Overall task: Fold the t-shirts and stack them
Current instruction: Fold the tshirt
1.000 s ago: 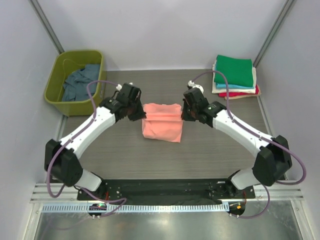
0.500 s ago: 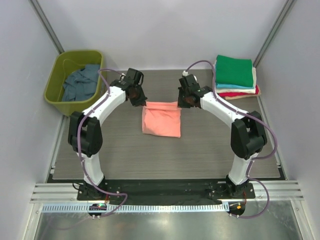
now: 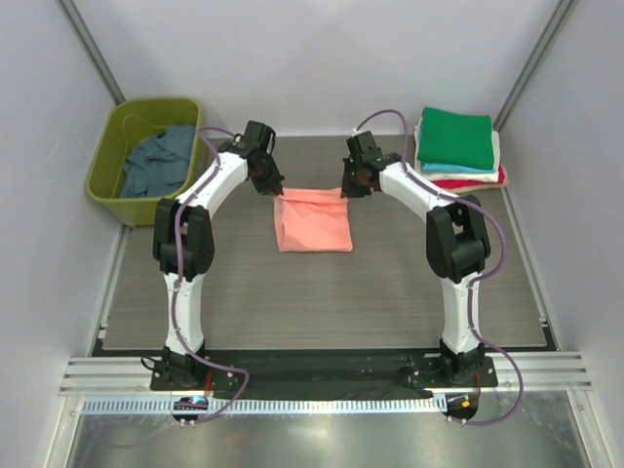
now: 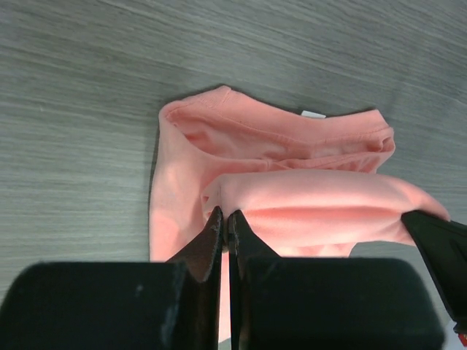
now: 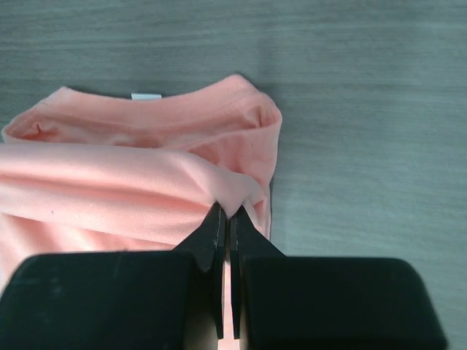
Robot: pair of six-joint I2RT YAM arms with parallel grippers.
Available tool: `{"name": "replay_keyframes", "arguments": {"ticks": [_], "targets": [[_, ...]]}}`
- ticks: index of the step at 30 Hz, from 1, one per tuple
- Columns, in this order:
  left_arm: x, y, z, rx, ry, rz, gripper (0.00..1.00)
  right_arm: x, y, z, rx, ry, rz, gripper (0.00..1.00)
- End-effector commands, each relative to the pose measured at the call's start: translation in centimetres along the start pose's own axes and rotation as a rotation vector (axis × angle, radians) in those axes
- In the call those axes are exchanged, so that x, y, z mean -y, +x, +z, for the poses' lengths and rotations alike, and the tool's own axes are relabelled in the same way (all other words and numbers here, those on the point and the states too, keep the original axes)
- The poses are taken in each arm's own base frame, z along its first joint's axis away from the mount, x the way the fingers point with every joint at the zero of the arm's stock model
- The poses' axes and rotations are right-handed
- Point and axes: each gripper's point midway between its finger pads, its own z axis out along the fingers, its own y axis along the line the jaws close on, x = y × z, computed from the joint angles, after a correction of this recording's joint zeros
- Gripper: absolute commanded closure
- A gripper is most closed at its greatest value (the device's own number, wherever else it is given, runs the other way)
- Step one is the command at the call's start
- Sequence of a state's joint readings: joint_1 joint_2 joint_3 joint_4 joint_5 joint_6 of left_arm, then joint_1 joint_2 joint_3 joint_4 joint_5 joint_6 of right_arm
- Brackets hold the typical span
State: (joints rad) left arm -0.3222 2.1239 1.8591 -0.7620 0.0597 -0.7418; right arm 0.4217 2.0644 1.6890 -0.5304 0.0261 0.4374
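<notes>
A salmon-pink t-shirt [image 3: 312, 220] lies partly folded at the middle of the table. My left gripper [image 3: 276, 191] is shut on its far left corner, and my right gripper [image 3: 345, 189] is shut on its far right corner. Both hold the top layer stretched over the collar end. In the left wrist view the fingers [image 4: 225, 219] pinch the pink fold [image 4: 314, 208]. In the right wrist view the fingers [image 5: 225, 215] pinch the fold [image 5: 146, 182] beside the collar. A stack of folded t-shirts [image 3: 458, 146], green on top, lies at the back right. A slate-blue t-shirt [image 3: 156, 161] lies in the tub.
An olive-green plastic tub [image 3: 117, 190] stands at the back left, beside the table's left edge. Grey walls close in the back and both sides. The arm bases sit on the rail at the near edge.
Both grippers have moved away from me toward the back of the table, pulling the pink shirt's top layer over toward the collar end. The arms are now stretched out.
</notes>
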Motion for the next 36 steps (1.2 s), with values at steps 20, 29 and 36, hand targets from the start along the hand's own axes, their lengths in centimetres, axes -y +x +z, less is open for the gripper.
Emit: {"name": "replay_keyframes", "arguments": {"ticks": [20,29,36], "targets": [[-5.0,-7.7,0.7,0.035,-0.031,-0.12,1.0,-8.6,-2.4,-6.8,0.106,-0.508,-0.017,0.22],[-7.4,-7.3,2.0,-0.001,-0.042,-0.17,1.0,-19.8,-0.2,-5.6,0.02,-1.025,0.018,0.42],[-8.4,-7.7,1.5,0.0,-0.048,-0.182,1.0,-23.5,6.0,1.9,-0.155,-1.048,0.072,0.48]]}}
